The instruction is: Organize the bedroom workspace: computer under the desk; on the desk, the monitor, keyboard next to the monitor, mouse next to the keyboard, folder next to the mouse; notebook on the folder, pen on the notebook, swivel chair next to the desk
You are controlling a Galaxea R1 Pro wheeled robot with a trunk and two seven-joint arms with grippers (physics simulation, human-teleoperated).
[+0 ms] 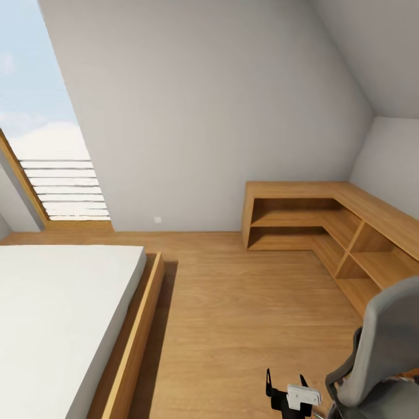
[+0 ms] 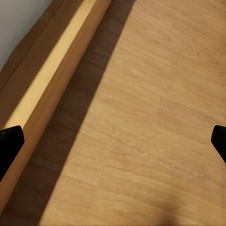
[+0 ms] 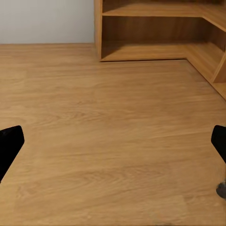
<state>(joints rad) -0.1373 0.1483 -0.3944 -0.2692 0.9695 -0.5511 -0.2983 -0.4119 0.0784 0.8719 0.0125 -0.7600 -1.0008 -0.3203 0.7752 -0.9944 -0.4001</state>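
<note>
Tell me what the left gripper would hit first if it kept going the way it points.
Probably the bare wooden floor: the left gripper, fingers apart and holding nothing, faces it, with the bed frame off to one side. Depth is unclear.

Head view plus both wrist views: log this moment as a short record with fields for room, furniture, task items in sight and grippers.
room: bedroom with sloped walls, wooden floor, window
bed: white mattress in a wooden frame, at the head view's left
shelves: light wooden L-shaped corner unit, compartments look bare
task item in sight: grey swivel chair, at the head view's lower right
left gripper: open, over floor beside the bed frame
right gripper: open, over floor, facing the shelves
</note>
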